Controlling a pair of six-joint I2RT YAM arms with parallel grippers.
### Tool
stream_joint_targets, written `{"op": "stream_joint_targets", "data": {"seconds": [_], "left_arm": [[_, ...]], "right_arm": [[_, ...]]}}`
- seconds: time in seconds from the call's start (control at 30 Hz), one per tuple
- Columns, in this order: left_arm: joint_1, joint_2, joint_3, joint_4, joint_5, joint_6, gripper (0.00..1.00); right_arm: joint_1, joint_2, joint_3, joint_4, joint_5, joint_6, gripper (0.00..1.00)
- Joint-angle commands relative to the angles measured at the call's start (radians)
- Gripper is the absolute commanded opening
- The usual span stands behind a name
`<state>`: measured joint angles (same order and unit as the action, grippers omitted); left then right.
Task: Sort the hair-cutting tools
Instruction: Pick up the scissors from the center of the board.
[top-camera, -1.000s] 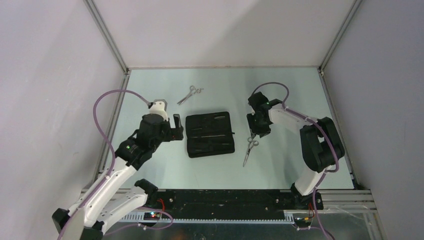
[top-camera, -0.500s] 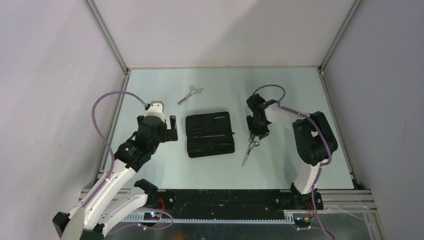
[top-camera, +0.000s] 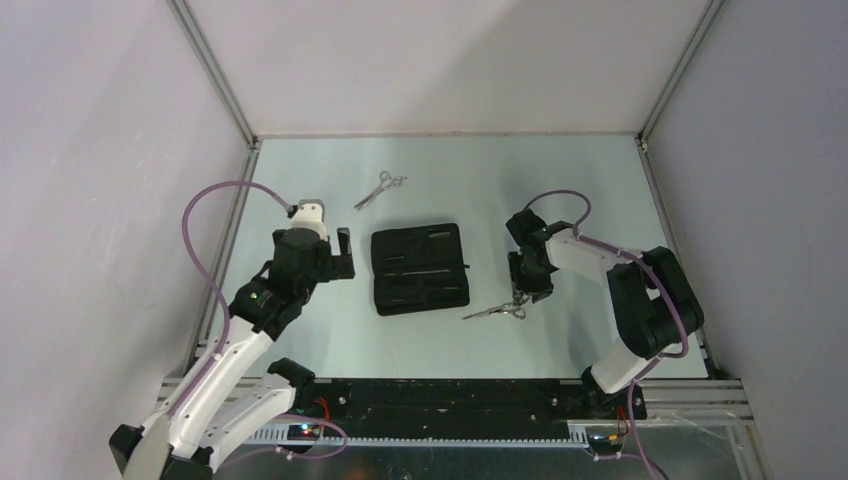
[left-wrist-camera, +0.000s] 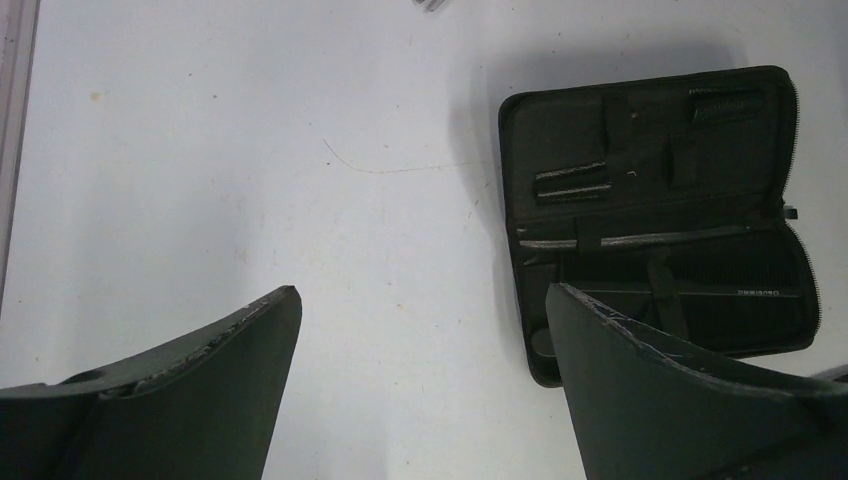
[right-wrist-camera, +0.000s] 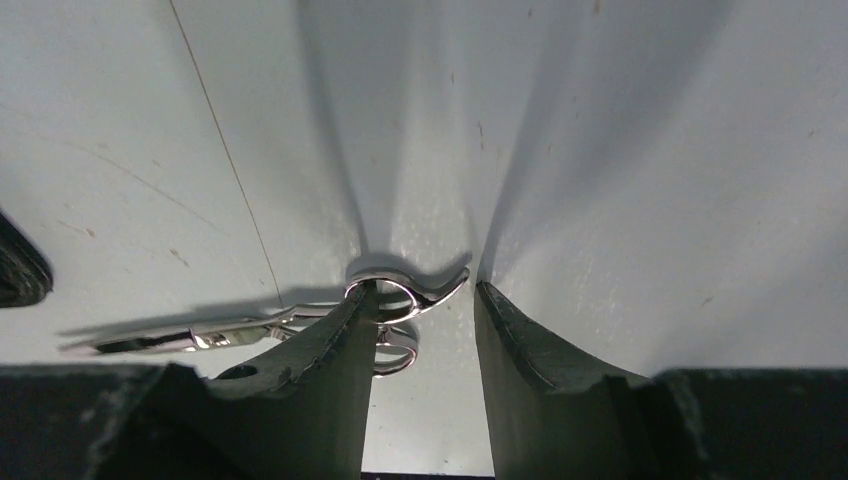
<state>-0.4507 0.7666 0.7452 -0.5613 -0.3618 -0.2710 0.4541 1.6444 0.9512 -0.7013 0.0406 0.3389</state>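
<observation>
Zip case (top-camera: 420, 268) lies open between the arms, with a flat black comb (left-wrist-camera: 700, 300) tucked in its near half. The left gripper (left-wrist-camera: 421, 290) hovers just left of the case, fingers spread wide, grasping nothing. The right arm reaches low, and the right gripper (right-wrist-camera: 425, 295) is partly open, one fingertip on the ring handles of the near scissors (right-wrist-camera: 200, 338), not clamped. Those scissors have swung round since a second ago, and the blades now point toward the case. The second scissors (top-camera: 380, 188) lie beyond the case, alone

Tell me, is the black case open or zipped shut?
Open. The black case lies spread flat, both halves facing up, with its inside pockets showing.
</observation>
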Motion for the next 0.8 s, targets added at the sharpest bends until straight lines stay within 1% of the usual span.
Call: {"op": "stream_joint_targets", "data": {"seconds": [0.0,0.17,0.23,0.37,0.4,0.43,0.57,0.67,0.77], "left_arm": [[0.015,0.008,-0.008,0.033,0.021,-0.003,1.0],[0.027,0.013,-0.008,0.036,0.027,-0.006,1.0],[0.034,0.014,-0.007,0.037,0.032,-0.007,1.0],[0.054,0.022,-0.008,0.04,0.05,-0.012,1.0],[0.058,0.024,-0.008,0.041,0.06,-0.013,1.0],[0.064,0.028,-0.008,0.042,0.065,-0.014,1.0],[0.076,0.035,-0.006,0.041,0.075,-0.017,1.0],[0.081,0.035,-0.009,0.04,0.075,-0.018,1.0],[0.084,0.036,-0.011,0.04,0.073,-0.02,1.0]], "right_arm": [[0.029,-0.051,-0.052,-0.031,-0.008,0.03,0.45],[0.11,-0.127,-0.063,-0.085,0.025,0.024,0.46],[0.144,-0.174,-0.06,-0.083,0.014,0.009,0.47],[0.213,-0.244,-0.034,-0.064,0.039,-0.051,0.51],[0.232,-0.251,-0.02,-0.055,0.038,-0.088,0.53],[0.25,-0.25,-0.013,-0.051,0.037,-0.107,0.54],[0.307,-0.177,0.034,-0.046,0.037,-0.289,0.55],[0.339,-0.112,0.065,-0.054,0.047,-0.39,0.52],[0.359,-0.053,0.067,-0.04,0.013,-0.474,0.48]]}}
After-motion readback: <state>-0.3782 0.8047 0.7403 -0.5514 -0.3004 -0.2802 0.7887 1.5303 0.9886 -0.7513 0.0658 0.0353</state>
